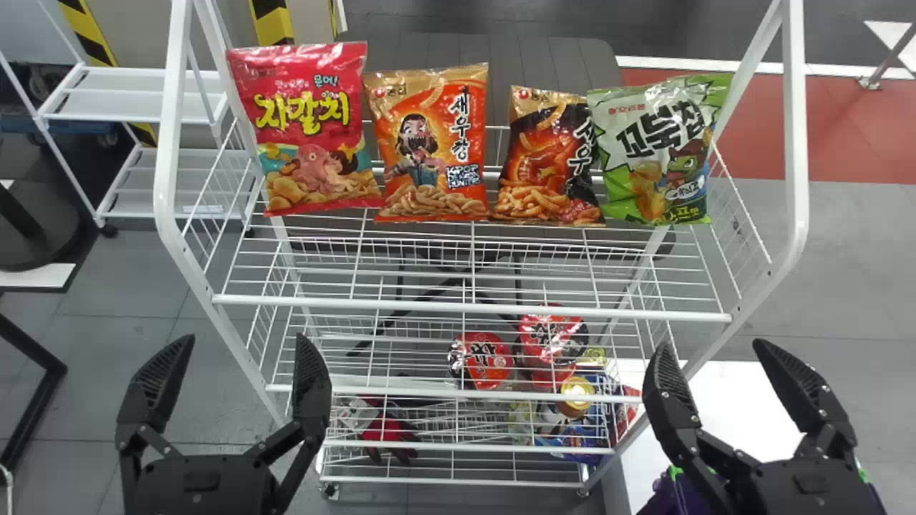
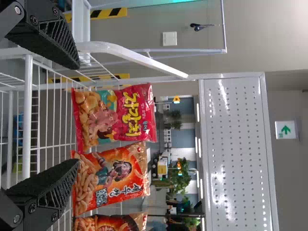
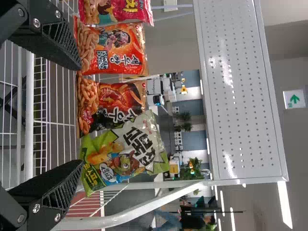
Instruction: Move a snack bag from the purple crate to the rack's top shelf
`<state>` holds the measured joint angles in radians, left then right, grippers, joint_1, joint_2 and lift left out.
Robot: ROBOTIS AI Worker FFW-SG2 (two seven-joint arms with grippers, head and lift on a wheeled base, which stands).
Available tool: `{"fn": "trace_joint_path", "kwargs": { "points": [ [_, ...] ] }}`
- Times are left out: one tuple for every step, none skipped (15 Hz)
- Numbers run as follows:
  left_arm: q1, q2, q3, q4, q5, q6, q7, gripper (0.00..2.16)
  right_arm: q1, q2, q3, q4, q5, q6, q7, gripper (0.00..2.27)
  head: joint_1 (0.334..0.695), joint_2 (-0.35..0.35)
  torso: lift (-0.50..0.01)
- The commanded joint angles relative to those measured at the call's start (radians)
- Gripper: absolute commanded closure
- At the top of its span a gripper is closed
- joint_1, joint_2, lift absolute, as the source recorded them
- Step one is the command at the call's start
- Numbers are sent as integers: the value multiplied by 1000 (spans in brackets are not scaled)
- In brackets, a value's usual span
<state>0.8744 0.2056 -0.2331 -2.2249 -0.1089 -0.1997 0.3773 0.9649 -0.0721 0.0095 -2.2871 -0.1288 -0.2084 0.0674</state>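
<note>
Four filled snack bags stand in a row on the rack's white wire top shelf (image 1: 472,307): a glossy pink-red bag (image 1: 308,136), an orange bag with a gold top (image 1: 429,154), a black-and-orange bag (image 1: 540,164) and a green-and-white bag (image 1: 655,154); the last tilts a little and overlaps the edge of the black-and-orange one. The purple crate (image 1: 662,497) sits low by the rack's right side, largely behind the right gripper (image 1: 714,347); whether it holds another bag I cannot tell.

As to progress, a bag on the top shelf is what the task asks for, and the green-and-white one, at the end nearest the crate, could well be the bag meant; the pictures do not settle whether it came from there, so the job is either finished or yet to begin. If it is finished, little remains but to leave the row alone; if not, the next move is a reach down into the crate with the right arm.

Both arms come in from the bottom edge of the head view, one towards each side of the rack's front; the right gripper has its two flat black fingers spread, with nothing between them; the left gripper (image 1: 245,347) is likewise parted and empty, in front of the rack's left side.
</note>
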Motion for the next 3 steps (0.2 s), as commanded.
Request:
{"fn": "trace_joint_path", "kwargs": {
  "points": [
    [0, 0, -2, 1, 0, -3, 2, 137, 0, 0, 0, 2, 0, -1, 0, 144, 695, -49, 0],
    [0, 0, -3, -1, -3, -3, 2, 137, 0, 0, 0, 3, 0, -1, 0, 144, 695, -49, 0],
    [0, 0, -5, -1, -5, -3, 3, 137, 0, 0, 0, 5, -2, -1, 0, 144, 695, -49, 0]
  ]
}}
